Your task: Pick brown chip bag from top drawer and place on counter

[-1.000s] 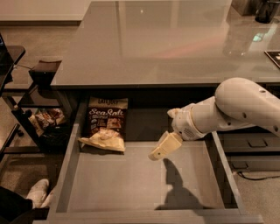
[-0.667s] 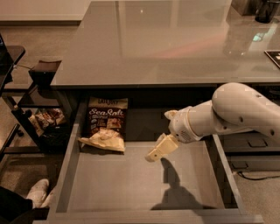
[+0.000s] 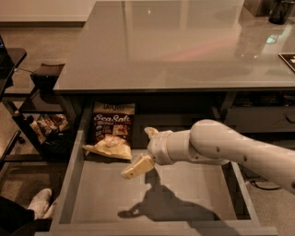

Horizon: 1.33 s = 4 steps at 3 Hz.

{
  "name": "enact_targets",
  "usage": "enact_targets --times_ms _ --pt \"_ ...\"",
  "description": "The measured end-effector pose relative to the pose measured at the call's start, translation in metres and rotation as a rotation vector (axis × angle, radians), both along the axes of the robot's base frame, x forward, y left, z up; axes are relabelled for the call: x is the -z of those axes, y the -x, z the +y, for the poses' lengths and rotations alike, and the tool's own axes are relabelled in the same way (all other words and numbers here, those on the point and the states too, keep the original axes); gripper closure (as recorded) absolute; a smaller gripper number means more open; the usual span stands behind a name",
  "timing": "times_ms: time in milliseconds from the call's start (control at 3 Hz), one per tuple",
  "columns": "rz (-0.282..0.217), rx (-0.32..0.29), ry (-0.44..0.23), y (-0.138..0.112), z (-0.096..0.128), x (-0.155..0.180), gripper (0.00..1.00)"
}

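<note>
The brown chip bag leans upright in the back left corner of the open top drawer, its "Sea Salt" script facing me and its pale bottom end down. My gripper hangs inside the drawer just to the right of the bag, apart from it. It is open and empty, with one finger low and the other higher up. My white arm reaches in from the right. The grey counter stretches above the drawer.
A black side shelf stands to the left, with reddish snack packets on its lower level. A white shoe is at the bottom left. Dark objects stand on the counter's far right. Dark drawer fronts lie to the right.
My arm and gripper have moved left across the drawer, closer to the brown chip bag. The bag has not moved.
</note>
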State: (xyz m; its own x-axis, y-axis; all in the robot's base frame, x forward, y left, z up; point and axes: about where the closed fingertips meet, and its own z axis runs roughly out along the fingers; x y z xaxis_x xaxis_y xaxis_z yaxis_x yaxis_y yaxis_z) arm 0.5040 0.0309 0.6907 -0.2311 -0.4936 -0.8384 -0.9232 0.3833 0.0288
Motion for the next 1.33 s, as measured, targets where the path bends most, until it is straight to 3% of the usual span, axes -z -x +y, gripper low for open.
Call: enact_targets --times_ms 333,667,1000,1333 --pt "-0.082 0.057 -0.048 -0.022 0.02 0.002 0.0" --pt "-0.162 0.119 -0.052 -0.045 0.026 -0.004 0.0" --pt "-0.162 0.118 -0.051 -0.045 0.026 -0.003 0.0" --pt "-0.194 0.085 -0.023 -0.051 0.031 0.006 0.0"
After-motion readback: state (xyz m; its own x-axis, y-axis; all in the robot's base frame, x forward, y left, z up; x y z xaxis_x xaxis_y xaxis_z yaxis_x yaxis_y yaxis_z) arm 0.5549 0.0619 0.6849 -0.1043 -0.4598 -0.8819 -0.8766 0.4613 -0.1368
